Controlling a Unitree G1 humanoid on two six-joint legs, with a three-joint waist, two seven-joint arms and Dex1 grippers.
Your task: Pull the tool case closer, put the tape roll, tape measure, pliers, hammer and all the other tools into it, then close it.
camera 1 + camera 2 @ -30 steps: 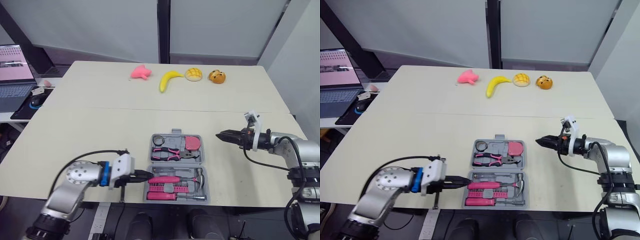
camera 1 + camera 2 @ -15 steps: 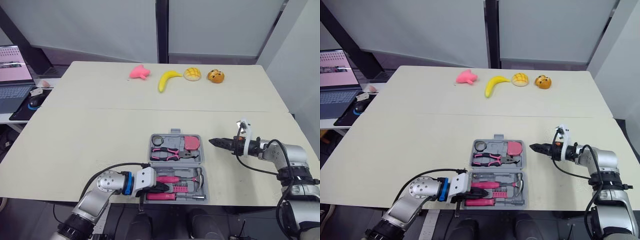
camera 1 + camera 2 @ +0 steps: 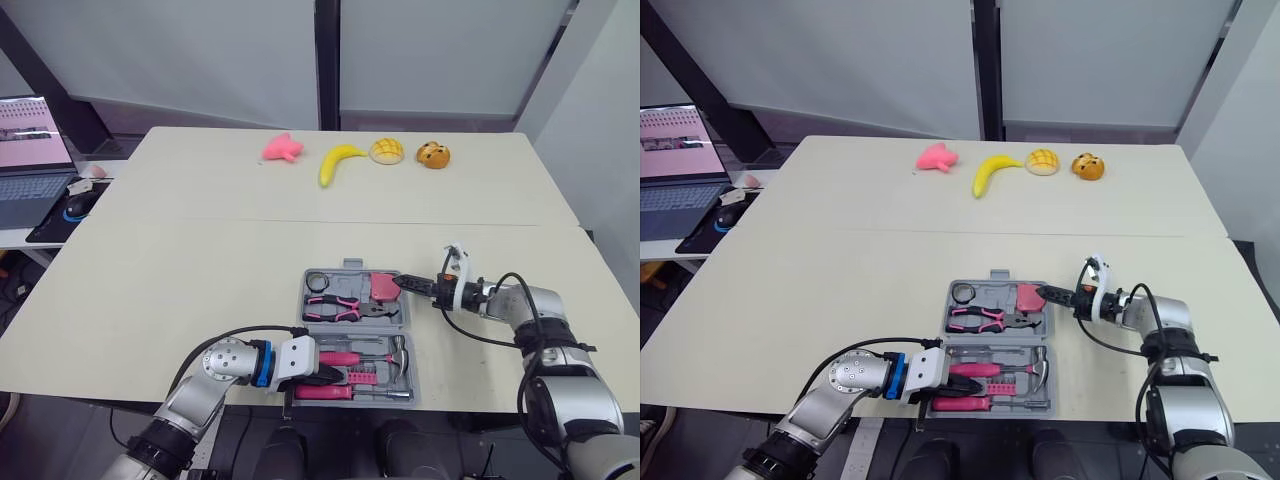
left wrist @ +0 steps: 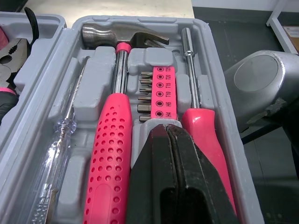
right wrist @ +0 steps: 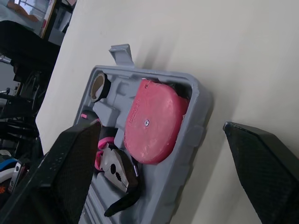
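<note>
Both grippers have come in to the tool case [image 3: 352,265], which lies open near the front edge of the surface. The left gripper [image 3: 325,374], fingers pressed together, now sits over the near half, just above the hammer [image 4: 114,140] handle and the bit holder [image 4: 160,93]. The right gripper [image 3: 402,283], fingers wide apart, has reached the right wall of the far half, beside the tape measure [image 5: 152,123]. Tape roll [image 5: 99,86] and pliers [image 3: 340,307] lie in their beds, so I judge only the closing remains.
</note>
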